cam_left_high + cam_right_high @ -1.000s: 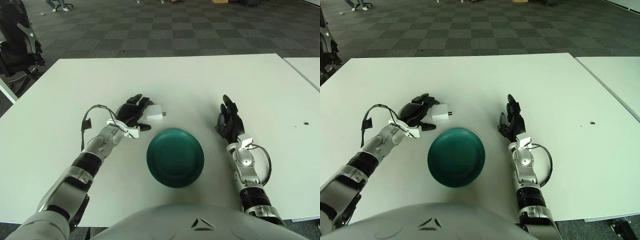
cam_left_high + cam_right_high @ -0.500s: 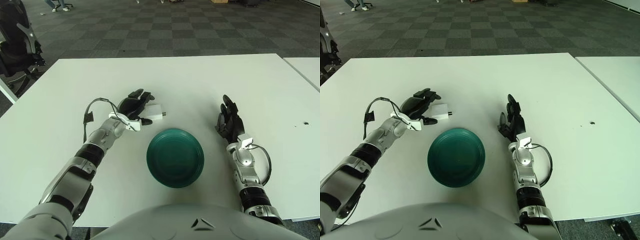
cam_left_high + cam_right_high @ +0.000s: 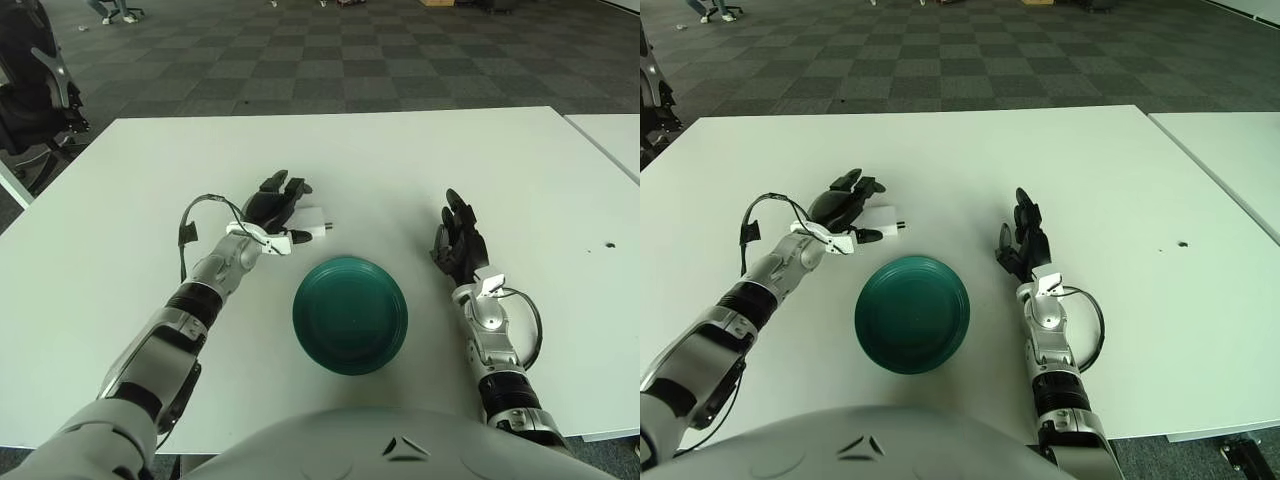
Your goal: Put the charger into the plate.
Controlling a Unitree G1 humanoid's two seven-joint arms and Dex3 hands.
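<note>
"What's closest?"
"The green plate point(image 3: 350, 314), on the white table point(image 3: 520, 170). The right hand point(image 3: 458, 242) shows beside it on the right, fingers apart, holding nothing."
"And the charger point(image 3: 310, 221)?"
"Just past the plate. The left hand point(image 3: 272, 213) is curled over it, but I can't tell if it's gripped."
"Tricky to hold?"
"Probably light, hard and smooth. Pinch its flat sides, not the prongs."

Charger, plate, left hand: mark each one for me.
charger point(image 3: 313, 219), left eye view, white body beside the fingers.
plate point(image 3: 350, 314), left eye view, bare green centre.
left hand point(image 3: 840, 208), right eye view, back of the hand.
</note>
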